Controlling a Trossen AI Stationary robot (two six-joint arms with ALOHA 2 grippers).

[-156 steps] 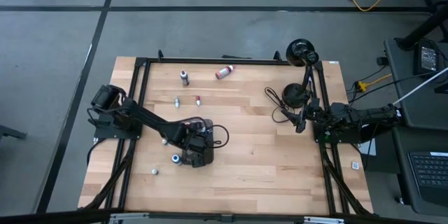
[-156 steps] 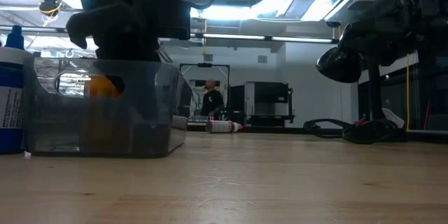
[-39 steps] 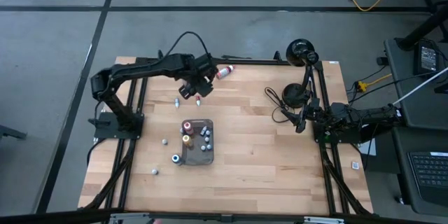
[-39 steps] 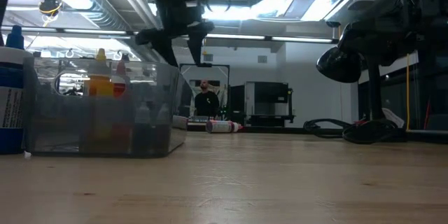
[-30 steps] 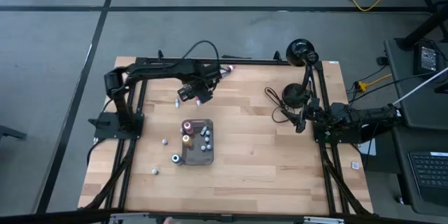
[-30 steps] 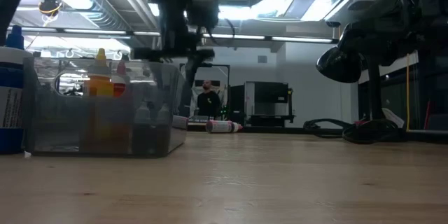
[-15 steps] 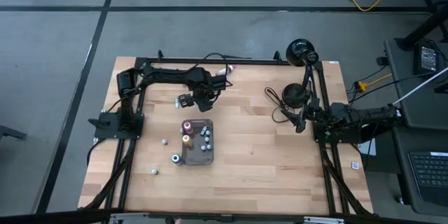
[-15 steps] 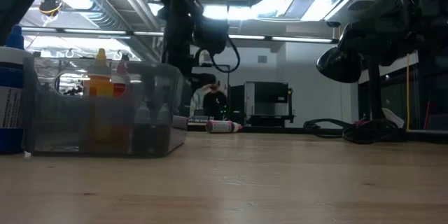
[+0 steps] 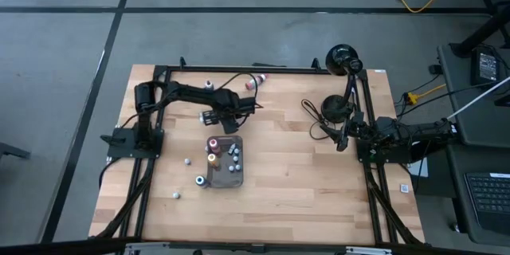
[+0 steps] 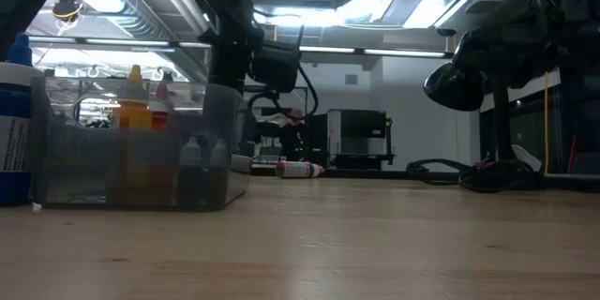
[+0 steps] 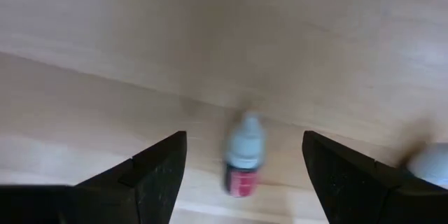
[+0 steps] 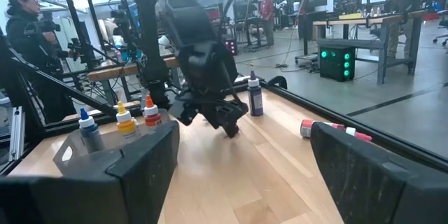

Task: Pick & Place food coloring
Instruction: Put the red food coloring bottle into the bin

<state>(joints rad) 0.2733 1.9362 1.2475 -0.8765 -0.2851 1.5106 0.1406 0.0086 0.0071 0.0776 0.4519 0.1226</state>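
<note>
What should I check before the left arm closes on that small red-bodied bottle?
1. Left tool open: ok, fingers spread wide.
2. Red-bodied bottle between the fingers: ok, roughly centred.
3. Fingers low enough to grip: cannot tell.
4. Neighbouring pale bottle clear of the far finger: cannot tell, it sits close.
5. Tray has room: ok, bare floor shows.
6. Right tool out of the way: ok, parked at the table's right edge.

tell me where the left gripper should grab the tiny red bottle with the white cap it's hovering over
Probably across the body of the tiny red bottle with the white cap, coming straight down. In the left wrist view it appears to lie on its side between the open fingers of the left gripper, cap toward the top of the picture, so closing on the red sides below the narrower cap looks safest.
</note>
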